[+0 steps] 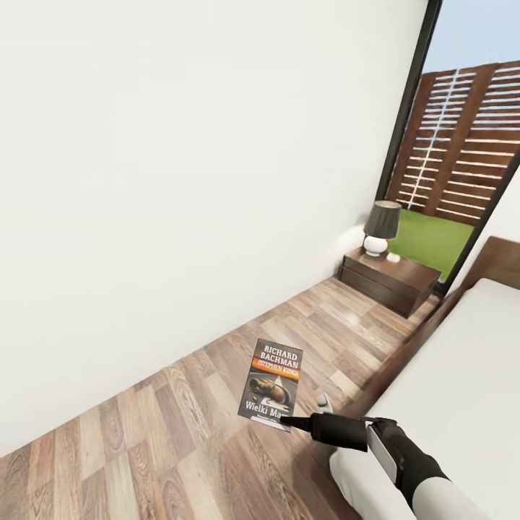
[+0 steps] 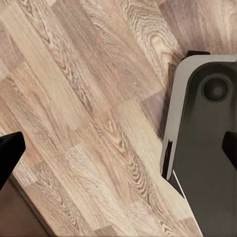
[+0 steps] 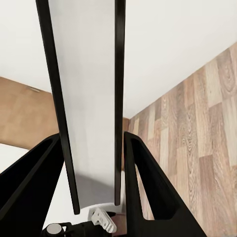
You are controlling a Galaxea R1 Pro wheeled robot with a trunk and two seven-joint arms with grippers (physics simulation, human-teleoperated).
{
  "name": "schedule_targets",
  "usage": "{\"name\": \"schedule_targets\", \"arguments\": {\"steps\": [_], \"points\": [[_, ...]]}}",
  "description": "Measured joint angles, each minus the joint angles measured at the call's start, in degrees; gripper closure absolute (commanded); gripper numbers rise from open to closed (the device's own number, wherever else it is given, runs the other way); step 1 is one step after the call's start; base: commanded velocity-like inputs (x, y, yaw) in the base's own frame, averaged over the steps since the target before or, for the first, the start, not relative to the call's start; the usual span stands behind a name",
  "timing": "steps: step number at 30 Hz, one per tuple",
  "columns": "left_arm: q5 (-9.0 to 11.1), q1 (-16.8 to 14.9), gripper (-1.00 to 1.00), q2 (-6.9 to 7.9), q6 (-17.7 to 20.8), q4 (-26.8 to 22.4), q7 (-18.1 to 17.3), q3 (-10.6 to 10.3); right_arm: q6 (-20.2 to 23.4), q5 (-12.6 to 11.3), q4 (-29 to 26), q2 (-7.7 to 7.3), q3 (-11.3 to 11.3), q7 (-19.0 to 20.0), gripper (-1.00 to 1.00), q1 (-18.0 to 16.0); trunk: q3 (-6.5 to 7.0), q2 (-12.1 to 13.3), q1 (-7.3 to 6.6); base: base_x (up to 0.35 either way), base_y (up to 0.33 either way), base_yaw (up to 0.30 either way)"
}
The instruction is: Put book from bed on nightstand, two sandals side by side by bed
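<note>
White walls and a wood-plank floor [image 1: 180,419] fill most of the head view, with a tall dark-framed window at the upper right showing grass and a brown slatted fence.

At the lower centre of that view the right gripper [image 1: 285,419] reaches in from the lower right on a black-and-white arm, its two black fingers clamped on the lower edge of the small thin paperback book with a dark cover, orange band and white lettering [image 1: 272,383]. The book hangs upright above the floor, cover toward the camera, just left of the bed's edge. In the right wrist view the book [image 3: 89,98] appears edge-on, pale pages between dark covers, standing between the gripper's [image 3: 96,173] two black fingers [image 3: 148,192], which press against both sides.

The large low bed with a pale-grey mattress and dark brown wooden frame [image 1: 462,368] occupies the lower right. Beyond it, at the centre right, stands a low dark-brown wooden nightstand with a glossy top [image 1: 393,278], bearing a small lamp with a white round base and dark shade [image 1: 380,227].

The left wrist view looks down on the plank floor [image 2: 89,113] beside a grey rounded part of the robot's base [image 2: 207,148]. Dark finger edges show at both sides of that view; I cannot tell whether that gripper is parted or closed.
</note>
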Motion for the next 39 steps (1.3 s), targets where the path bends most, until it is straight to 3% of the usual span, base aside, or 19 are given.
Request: {"name": "schedule_targets", "arguments": {"steps": [23, 39], "points": [[0.0, 0.0, -1.0, 0.0, 0.0, 0.0, 0.0, 0.0, 0.0, 0.0, 0.0, 0.0, 0.0, 0.0, 1.0, 0.0, 0.7, 0.0, 0.0, 0.0, 0.0, 0.059], [0.0, 0.0, -1.0, 0.0, 0.0, -0.1, 0.0, 0.0, 0.0, 0.1, 0.0, 0.01, 0.0, 0.0, 1.0, 0.0, 0.71, 0.0, 0.0, 0.0, 0.0, 0.245]]}}
